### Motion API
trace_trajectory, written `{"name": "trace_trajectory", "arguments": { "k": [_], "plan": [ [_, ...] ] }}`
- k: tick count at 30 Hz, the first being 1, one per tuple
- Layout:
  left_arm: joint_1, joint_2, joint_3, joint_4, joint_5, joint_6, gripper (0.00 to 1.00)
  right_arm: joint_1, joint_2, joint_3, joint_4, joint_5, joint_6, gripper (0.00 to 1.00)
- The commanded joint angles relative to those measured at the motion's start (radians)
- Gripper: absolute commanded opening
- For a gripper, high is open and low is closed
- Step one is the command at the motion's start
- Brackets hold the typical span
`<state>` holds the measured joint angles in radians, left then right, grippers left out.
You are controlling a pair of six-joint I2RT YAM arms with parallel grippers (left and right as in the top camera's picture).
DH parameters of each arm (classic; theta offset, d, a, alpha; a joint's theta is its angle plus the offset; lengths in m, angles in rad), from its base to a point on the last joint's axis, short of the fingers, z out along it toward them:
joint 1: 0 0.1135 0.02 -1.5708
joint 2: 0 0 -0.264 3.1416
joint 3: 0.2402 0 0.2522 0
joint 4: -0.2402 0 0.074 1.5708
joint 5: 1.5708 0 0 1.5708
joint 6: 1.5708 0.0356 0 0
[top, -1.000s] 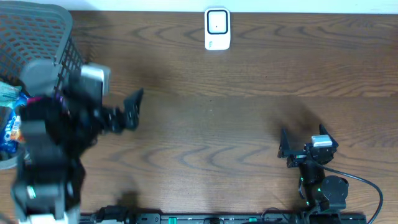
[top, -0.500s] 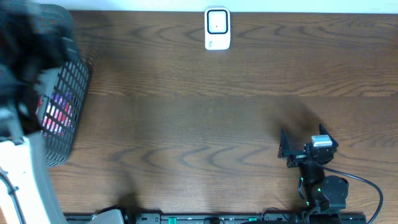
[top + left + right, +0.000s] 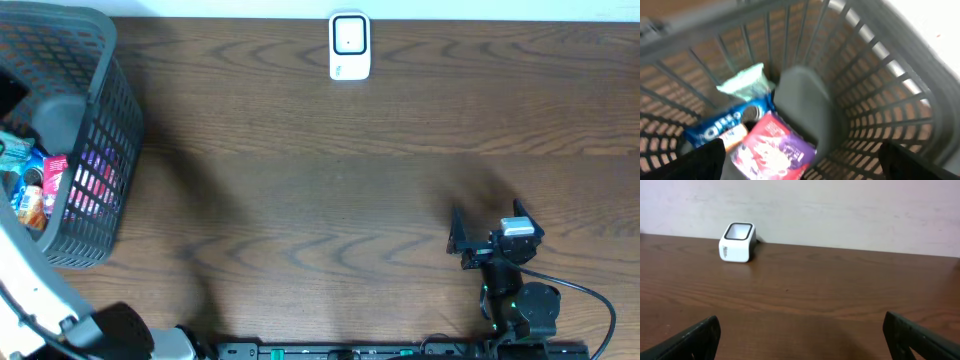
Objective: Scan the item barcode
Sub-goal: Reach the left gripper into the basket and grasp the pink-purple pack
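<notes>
1. On the blue pack (image 3: 715,131) in the basket (image 3: 890,100) — white letters, blurred, that look like "OREO".
2. On the purple pack (image 3: 772,150) — print too blurred to read.
3. On the scanner (image 3: 737,242), a side mark too small to read.

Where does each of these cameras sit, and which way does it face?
Overhead: above the table, facing straight down; right gripper, left arm show.
Left wrist: over the basket, looking in at snack packets; open left gripper shows.
Right wrist: low over the table, facing barcode scanner and wall; open fingers show.
Shared: overhead and right wrist see the barcode scanner.
</notes>
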<state>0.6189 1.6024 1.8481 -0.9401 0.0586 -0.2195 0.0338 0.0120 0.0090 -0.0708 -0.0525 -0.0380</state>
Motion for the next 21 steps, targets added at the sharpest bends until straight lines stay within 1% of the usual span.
{"name": "trace_trajectory", "arguments": {
  "k": [1,3,8,12,18,21],
  "plan": [
    [0.003,0.069,0.013,-0.026,-0.017,-0.057,0.98,-0.008,-0.006,-0.003,-0.002,-0.003,-0.012,0.99],
    [0.003,0.098,0.013,-0.042,-0.026,-0.057,0.98,-0.008,-0.006,-0.003,-0.002,-0.002,-0.012,0.99],
    [0.003,0.152,0.008,-0.063,-0.037,-0.101,0.98,-0.008,-0.006,-0.003,-0.002,-0.002,-0.012,0.99],
    [0.003,0.181,0.007,-0.095,-0.103,-0.101,0.98,-0.008,-0.006,-0.003,-0.002,-0.002,-0.012,0.99],
    [0.002,0.209,0.007,-0.099,-0.104,-0.153,0.98,-0.008,-0.006,-0.003,-0.002,-0.003,-0.012,0.99],
    [0.002,0.214,0.007,-0.099,-0.104,-0.153,0.98,-0.008,-0.006,-0.003,-0.002,-0.002,-0.012,0.99]
  ]
}}
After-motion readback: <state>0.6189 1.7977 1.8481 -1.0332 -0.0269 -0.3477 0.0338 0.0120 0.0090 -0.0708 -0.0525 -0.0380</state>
